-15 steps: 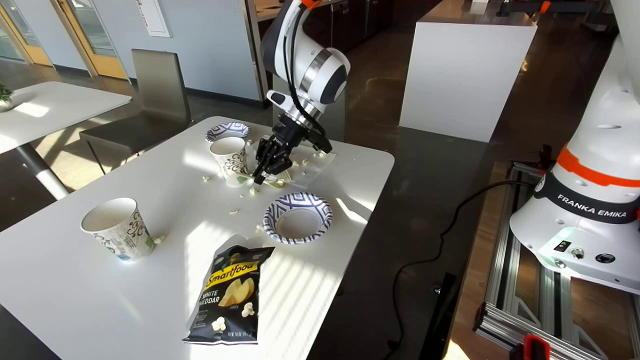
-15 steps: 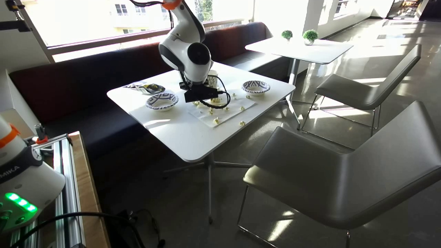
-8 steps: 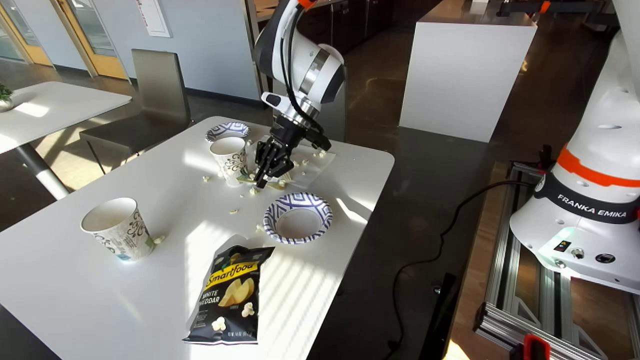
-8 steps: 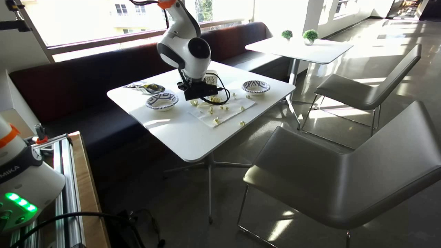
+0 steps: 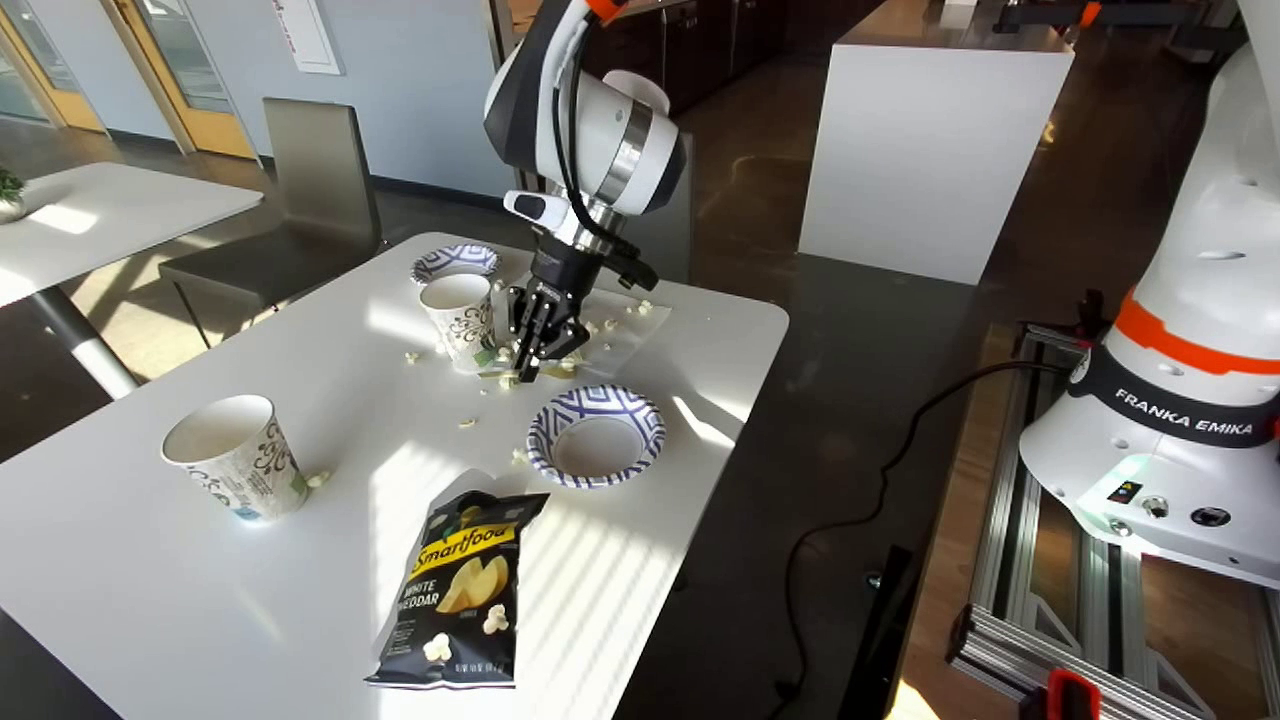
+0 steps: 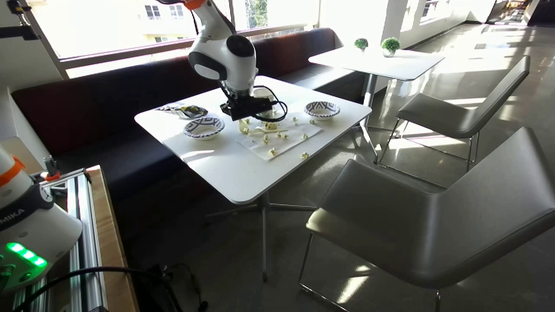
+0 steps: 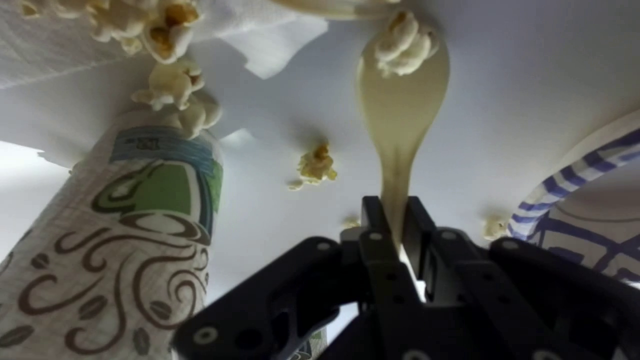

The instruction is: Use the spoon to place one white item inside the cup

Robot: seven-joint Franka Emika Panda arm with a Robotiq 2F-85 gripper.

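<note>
As the wrist view confirms, the gripper has its fingers closed on the handle of a pale spoon, one finger to each side. A piece of popcorn sits in the spoon's bowl, towards the tip. Spoon and popcorn are both outside the swirl-printed cup, near it. Whether the spoon touches the table cannot be determined. The cup stands upright; the bottom of its inside is hidden.

Loose popcorn lies against or just beside the base of the cup, and further pieces are scattered around it, several on a white sheet near the cup. A patterned bowl stands near the cup, beyond it as seen in an exterior view; a matching bowl stands on the cup's opposite side. In the wrist view the spoon appears between that bowl and the cup. A second cup, also upright, stands well apart from the swirl-printed cup. The black Smartfood bag lies likewise well apart from the swirl-printed cup, printed face up.
</note>
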